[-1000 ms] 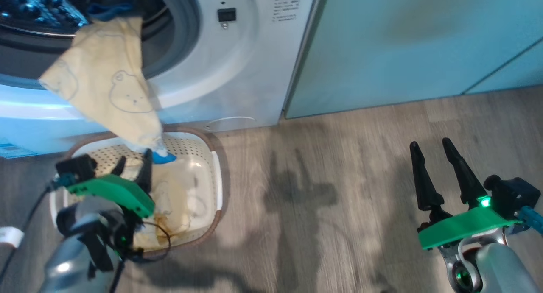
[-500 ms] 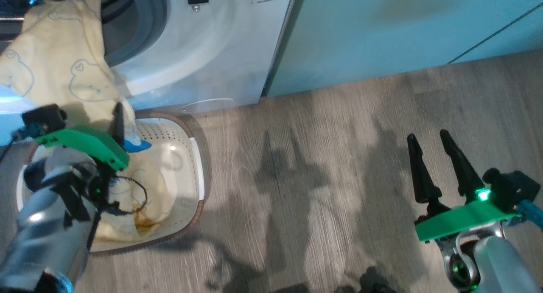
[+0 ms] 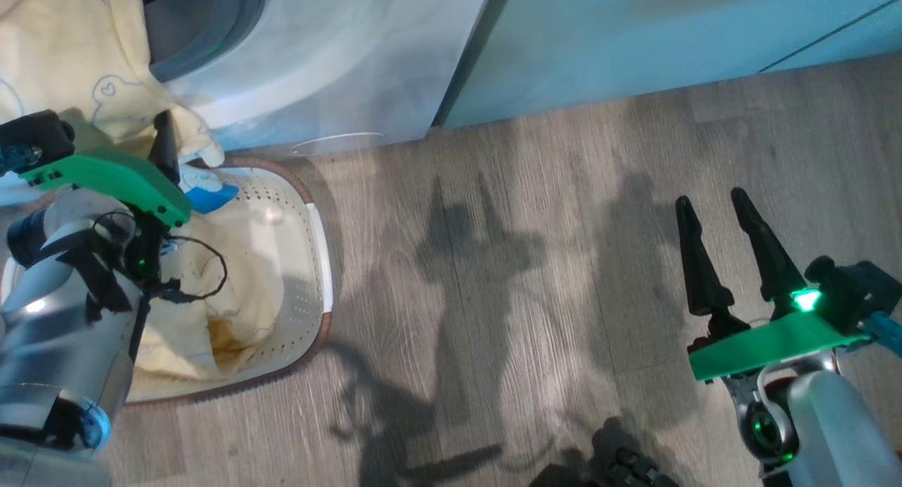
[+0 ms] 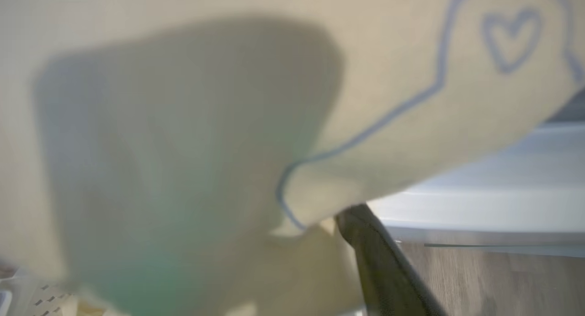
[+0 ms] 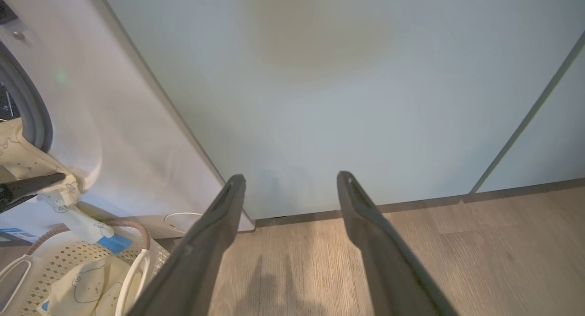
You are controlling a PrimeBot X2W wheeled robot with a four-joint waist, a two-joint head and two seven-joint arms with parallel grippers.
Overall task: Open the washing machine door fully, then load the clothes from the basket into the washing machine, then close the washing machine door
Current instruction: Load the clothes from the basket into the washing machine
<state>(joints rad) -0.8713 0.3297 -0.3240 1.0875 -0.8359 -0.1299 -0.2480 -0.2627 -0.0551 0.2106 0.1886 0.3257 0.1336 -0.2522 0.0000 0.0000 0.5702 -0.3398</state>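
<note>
A pale yellow garment (image 3: 84, 71) hangs from the washing machine (image 3: 338, 57) mouth, its blue-tipped end trailing into the basket (image 3: 318, 261) on the floor (image 3: 507, 191), where more clothes (image 3: 211, 290) lie crumpled. The cloth looks light, limp and quick to snag; a bunched fold near its middle seems the surest hold. The left gripper (image 3: 148, 138) slants down against it, jaws spread, cloth draped over them. The right gripper (image 3: 719, 216) hovers well apart above the floor, jaws spread and empty.

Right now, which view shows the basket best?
Head view: the basket shows its rim, perforated wall and clothes inside. Right wrist view catches one end with white handles; left wrist view, a blurred perforated corner.
</note>
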